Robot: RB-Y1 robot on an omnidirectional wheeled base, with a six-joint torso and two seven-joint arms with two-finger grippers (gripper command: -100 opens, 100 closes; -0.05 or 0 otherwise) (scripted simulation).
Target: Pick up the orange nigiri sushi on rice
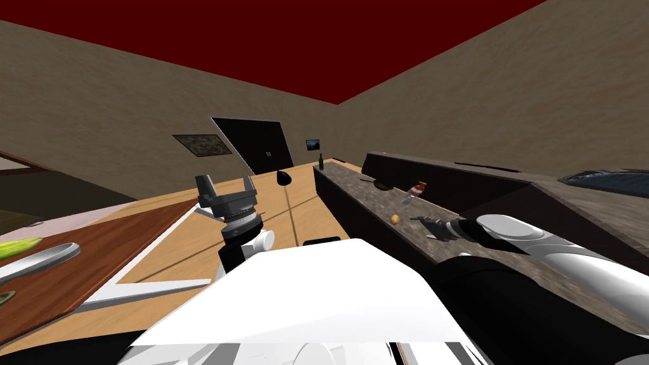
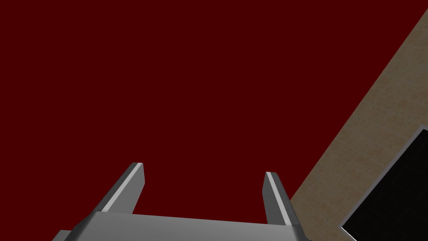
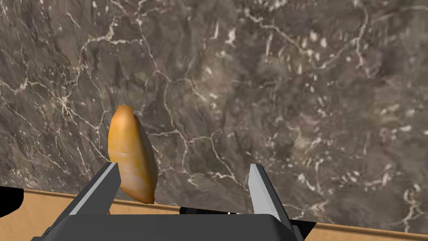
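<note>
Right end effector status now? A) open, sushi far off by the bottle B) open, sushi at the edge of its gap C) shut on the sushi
B: the right end effector stands open, the orange sushi unclamped on the marbled counter at one edge of its gap.

The left arm is bent, and the left claw (image 1: pixel 226 185) points straight upward with its fingers (image 2: pixel 125 188) standing wide apart. The right arm is stretched forward and to the right; the right claw (image 1: pixel 423 227) faces downward, also with its fingers apart.

Veined dark marble counter (image 3: pixel 292 83); smooth, faintly glossy orange sushi (image 3: pixel 129 155)
</note>
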